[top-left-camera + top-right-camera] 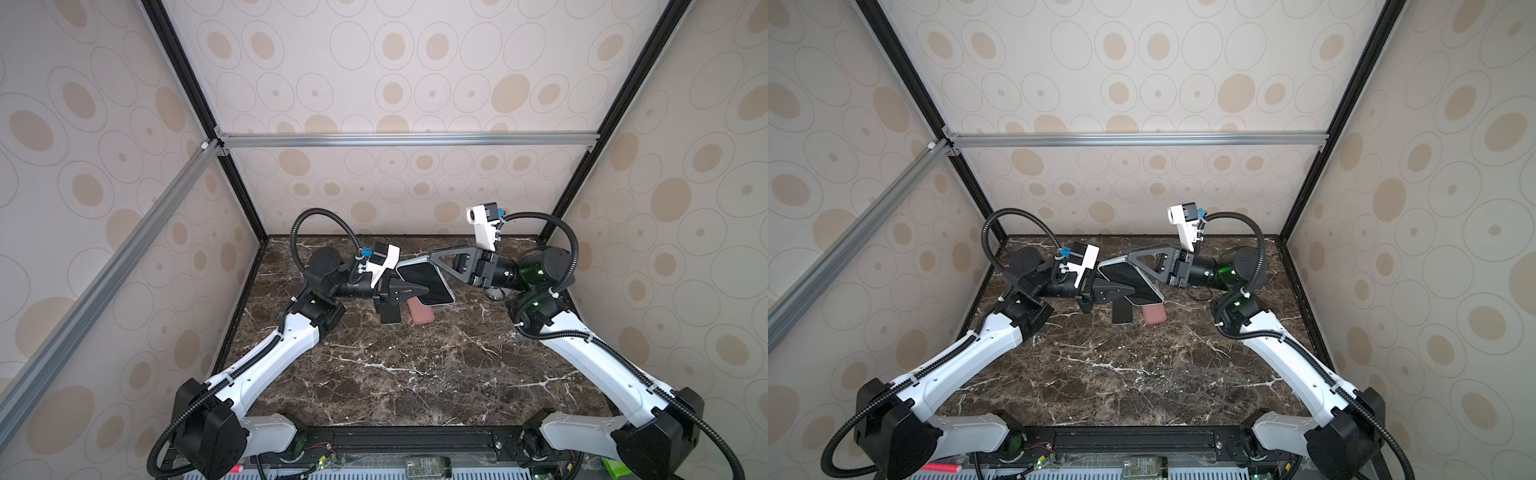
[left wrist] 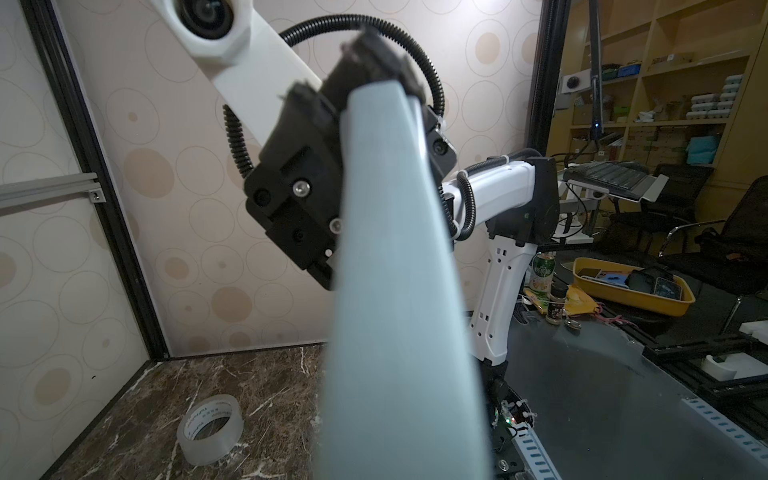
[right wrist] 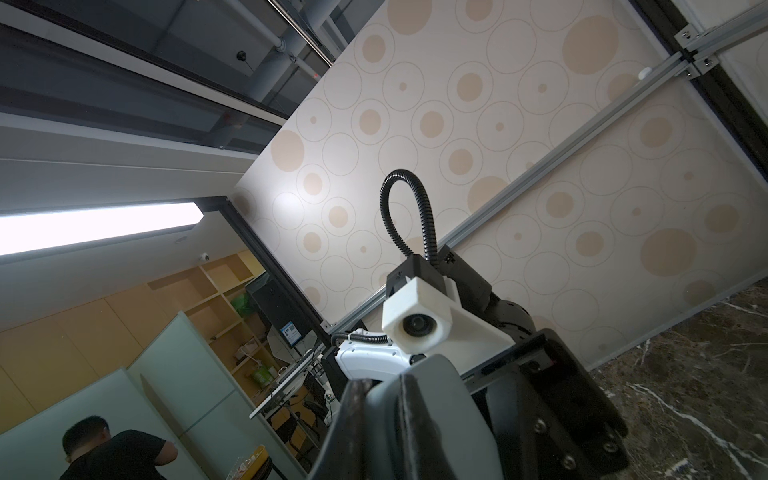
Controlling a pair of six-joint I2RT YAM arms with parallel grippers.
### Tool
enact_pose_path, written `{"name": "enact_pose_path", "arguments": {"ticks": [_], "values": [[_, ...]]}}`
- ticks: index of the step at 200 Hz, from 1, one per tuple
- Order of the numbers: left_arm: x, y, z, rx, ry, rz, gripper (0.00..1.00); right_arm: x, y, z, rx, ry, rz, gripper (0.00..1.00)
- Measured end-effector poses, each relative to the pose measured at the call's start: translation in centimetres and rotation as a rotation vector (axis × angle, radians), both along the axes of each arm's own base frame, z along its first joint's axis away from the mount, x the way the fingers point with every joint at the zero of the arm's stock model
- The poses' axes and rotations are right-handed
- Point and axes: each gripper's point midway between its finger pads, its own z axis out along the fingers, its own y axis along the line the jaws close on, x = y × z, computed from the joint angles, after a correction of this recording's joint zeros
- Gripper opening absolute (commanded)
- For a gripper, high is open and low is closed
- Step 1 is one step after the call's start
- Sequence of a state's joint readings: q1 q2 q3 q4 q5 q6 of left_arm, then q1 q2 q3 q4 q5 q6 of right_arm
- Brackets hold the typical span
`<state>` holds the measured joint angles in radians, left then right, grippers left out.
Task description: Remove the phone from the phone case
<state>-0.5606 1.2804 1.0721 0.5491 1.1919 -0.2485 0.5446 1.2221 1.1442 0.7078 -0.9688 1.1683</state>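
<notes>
The left gripper (image 1: 415,289) is clamped on the phone (image 1: 419,272), one black finger lying across the dark screen, and holds it tilted clear of the marble table (image 1: 395,374). The phone sits in its pale blue-grey phone case (image 2: 395,291), whose smooth side edge fills the middle of the left wrist view. The right gripper (image 1: 434,255) meets the case at the corner farthest from the left gripper. Its jaws look closed on the case's rim there, though the contact itself is blurred in the left wrist view. Directly under the left gripper's fingers a black handset (image 1: 391,314) and a pink case (image 1: 421,312) lie flat, side by side. A roll of clear tape (image 2: 210,428) rests on the table beneath the right gripper.
</notes>
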Motion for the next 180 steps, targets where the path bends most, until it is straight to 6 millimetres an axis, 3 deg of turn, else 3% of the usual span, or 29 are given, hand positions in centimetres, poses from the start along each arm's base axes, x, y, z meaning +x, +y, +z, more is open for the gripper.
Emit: {"name": "enact_pose_path", "arguments": {"ticks": [180], "values": [[1.6, 0.0, -3.1, 0.126, 0.072, 0.091, 0.0, 2.8, -0.8, -3.7, -0.127, 0.147, -0.084, 0.0]]}}
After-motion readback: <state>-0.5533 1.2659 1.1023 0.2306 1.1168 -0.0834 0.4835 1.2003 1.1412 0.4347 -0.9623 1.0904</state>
